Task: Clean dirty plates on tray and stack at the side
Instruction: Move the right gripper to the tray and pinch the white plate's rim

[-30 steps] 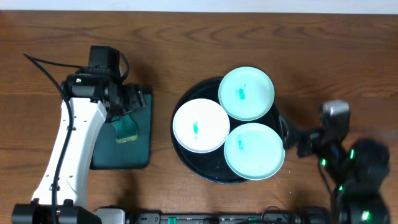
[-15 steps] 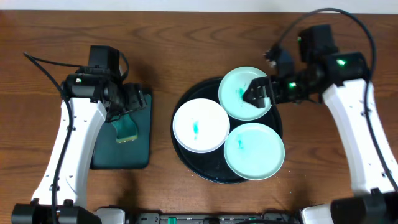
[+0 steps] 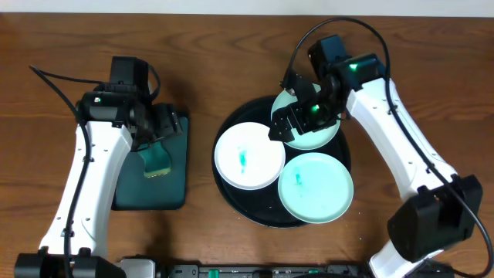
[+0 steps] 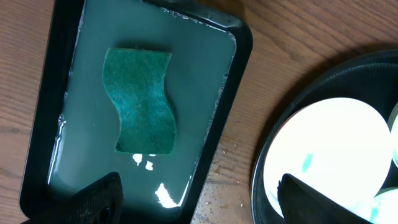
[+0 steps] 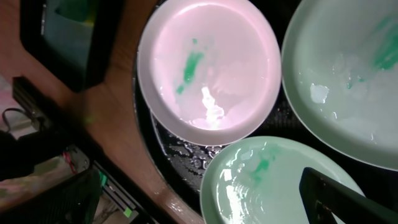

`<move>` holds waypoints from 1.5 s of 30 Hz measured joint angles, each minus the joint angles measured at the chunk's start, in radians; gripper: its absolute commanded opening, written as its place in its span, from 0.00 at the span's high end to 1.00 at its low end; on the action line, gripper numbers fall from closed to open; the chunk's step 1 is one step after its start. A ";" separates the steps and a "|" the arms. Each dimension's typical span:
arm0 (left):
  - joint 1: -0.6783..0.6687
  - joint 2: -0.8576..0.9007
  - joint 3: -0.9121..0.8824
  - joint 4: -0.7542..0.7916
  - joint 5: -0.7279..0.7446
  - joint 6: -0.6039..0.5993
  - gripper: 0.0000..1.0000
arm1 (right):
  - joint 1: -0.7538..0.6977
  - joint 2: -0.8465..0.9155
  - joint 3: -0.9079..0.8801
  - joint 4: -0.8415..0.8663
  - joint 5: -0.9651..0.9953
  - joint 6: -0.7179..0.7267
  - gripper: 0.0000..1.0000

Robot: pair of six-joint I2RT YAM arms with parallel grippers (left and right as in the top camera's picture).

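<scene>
Right gripper [image 3: 282, 127]: jaws spread wide, nothing between them. It hangs over the rear mint plate [image 3: 312, 140], on the side facing the white plate [image 3: 248, 156].

Left gripper [image 3: 157, 137]: jaws also spread, empty, poised over the green sponge [image 3: 157, 160].

Sponge: flat in shallow water in the dark-green rectangular tray [image 3: 154, 194], well left of the plates.

Plates: white, rear mint and front mint plate [image 3: 315, 188] all sit on the round black tray [image 3: 235, 202], crowded rim to rim. Each shows a teal smear at centre. None is wiped and none is stacked at the side.

Step in hand (judged): the left arm waits over the sponge while the right arm moves in on the rear mint plate.

Handling notes (judged):
- Lower the left jaws square across the sponge's narrow waist and close fully before lifting.
- Take any plate by a free outer rim, away from where the three crowd.
- Plates and tray look wet, so expect slipping and grip firmly.
</scene>
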 measured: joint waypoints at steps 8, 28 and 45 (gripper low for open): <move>0.000 0.000 0.000 0.000 0.000 0.000 0.20 | 0.003 0.044 -0.045 0.061 0.047 0.188 0.01; 0.000 0.000 0.000 0.000 0.000 0.000 0.20 | 0.127 0.048 -0.297 0.342 0.221 0.480 0.47; 0.000 0.000 0.000 0.000 0.000 0.000 0.20 | 0.127 0.048 -0.451 0.529 0.252 0.516 0.57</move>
